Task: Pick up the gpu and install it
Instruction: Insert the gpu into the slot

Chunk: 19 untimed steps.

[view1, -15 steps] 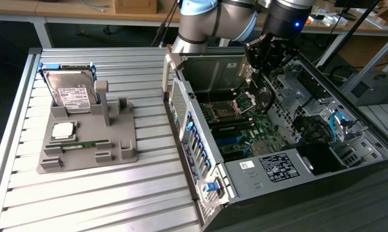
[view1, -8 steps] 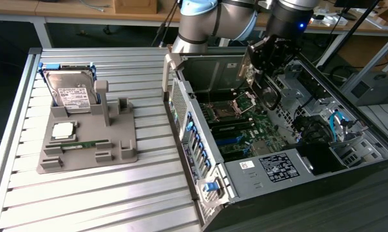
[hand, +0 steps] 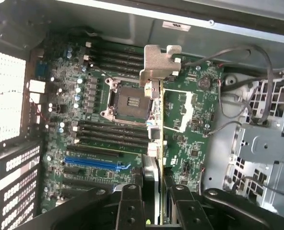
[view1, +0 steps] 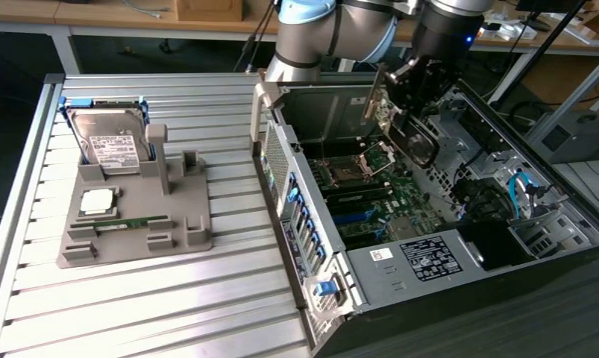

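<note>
My gripper point(hand: 154, 203) pinches the gpu point(hand: 155, 120) edge-on above the motherboard point(hand: 192, 146), at one o'clock in the exterior view inside the open case point(view1: 275, 160); I judge any tilt could ram its edge into the bare CPU socket point(hand: 127, 100) instead of a slot.

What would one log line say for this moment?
gripper: shut on gpu | gpu: held edge-on over motherboard, inside open computer case | seated: not yet

Dull silver metal bracket point(hand: 159, 60) on gpu point(hand: 154, 108)
</note>
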### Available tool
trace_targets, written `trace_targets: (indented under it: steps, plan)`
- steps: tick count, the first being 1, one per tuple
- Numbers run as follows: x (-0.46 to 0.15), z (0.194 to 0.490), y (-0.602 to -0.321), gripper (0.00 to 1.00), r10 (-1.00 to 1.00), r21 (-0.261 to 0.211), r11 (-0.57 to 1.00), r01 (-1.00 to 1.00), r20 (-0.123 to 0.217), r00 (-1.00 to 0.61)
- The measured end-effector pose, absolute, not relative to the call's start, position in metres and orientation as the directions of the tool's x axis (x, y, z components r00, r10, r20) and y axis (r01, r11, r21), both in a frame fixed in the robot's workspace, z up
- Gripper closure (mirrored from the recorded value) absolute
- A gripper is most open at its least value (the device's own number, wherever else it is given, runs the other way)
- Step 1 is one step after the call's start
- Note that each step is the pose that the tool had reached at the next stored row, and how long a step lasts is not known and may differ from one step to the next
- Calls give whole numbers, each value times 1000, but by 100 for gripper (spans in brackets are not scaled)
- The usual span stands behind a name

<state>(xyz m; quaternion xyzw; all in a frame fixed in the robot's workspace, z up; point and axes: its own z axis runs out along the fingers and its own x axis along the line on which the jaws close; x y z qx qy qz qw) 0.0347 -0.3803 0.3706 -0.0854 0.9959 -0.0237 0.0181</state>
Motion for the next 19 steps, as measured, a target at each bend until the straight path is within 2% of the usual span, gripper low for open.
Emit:
trace_targets:
  steps: [19]
  plan:
    - [35, 371, -380, 73, -317, -50, 948, -316, -32, -948]
